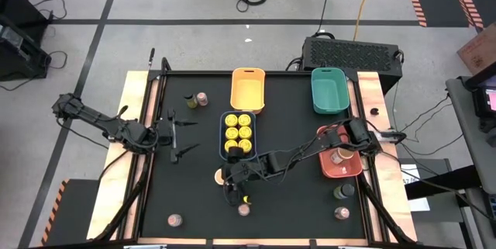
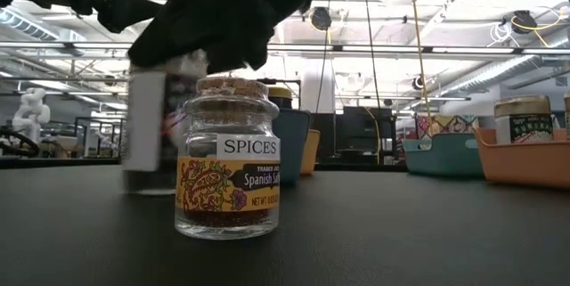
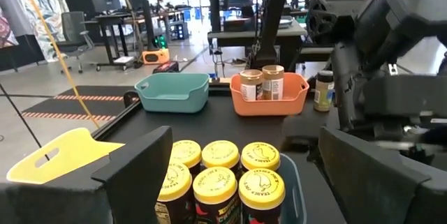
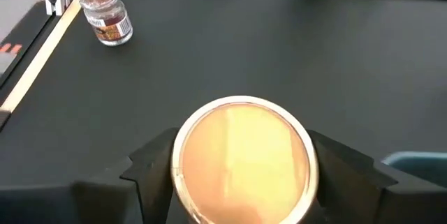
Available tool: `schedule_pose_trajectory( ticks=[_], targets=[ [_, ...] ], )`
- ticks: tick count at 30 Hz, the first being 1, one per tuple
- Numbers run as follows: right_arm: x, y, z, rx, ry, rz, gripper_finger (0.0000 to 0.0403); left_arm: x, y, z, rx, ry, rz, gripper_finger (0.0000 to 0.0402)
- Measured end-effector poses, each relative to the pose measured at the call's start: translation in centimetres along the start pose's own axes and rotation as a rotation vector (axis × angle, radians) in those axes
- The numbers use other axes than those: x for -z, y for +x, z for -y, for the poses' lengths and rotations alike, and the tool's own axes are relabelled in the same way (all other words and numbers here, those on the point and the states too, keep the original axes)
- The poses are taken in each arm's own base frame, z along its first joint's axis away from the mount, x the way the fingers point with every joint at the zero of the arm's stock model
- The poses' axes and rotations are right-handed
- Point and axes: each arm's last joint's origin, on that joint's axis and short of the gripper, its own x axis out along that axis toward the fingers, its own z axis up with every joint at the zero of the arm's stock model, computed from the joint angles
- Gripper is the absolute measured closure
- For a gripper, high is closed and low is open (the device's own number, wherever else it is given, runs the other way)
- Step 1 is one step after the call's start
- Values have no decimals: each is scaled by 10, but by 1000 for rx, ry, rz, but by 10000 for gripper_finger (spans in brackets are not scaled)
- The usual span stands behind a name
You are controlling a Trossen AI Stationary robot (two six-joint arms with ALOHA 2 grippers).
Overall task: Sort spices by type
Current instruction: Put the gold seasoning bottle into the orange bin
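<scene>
While the right gripper (image 4: 241,182) is hanging over the black counter (image 1: 201,195), its jaws are pinching a peach-topped tub (image 4: 242,158) between them. Behind those jaws, a blue tray (image 1: 238,135) is holding six yellow-lidded jars (image 3: 223,178). Ahead of them, a small cork-topped jar (image 4: 106,15) is standing. At the counter's left side, the left gripper (image 1: 180,136) is waiting with jaws spread.

You see a black table (image 1: 194,195) with four trays on it. The yellow tray (image 1: 248,88) and the green tray (image 1: 328,90) sit near the far edge. The blue tray (image 1: 225,117) is in the middle. The red tray (image 1: 350,169) is at the right side. A black box (image 1: 353,51) sits behind the table.
</scene>
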Motion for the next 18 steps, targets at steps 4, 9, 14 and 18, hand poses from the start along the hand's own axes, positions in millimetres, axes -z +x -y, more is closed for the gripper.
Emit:
schedule_pose_trajectory(
  ticks=[4, 9, 14, 18],
  targets=[
    [-12, -22, -2, -30, -36, -8, 136, 0, 0, 0, 0, 0, -1, 39],
    [-32, -63, -12, -56, -84, 13, 139, 0, 0, 0, 0, 0, -1, 39],
    [-46, -114, -13, 22, -109, 3, 136, 0, 0, 0, -1, -5, 3, 39],
    [-49, -158, -9, 126, -62, -47, 136, 0, 0, 0, -1, -28, 3, 39]
  ],
)
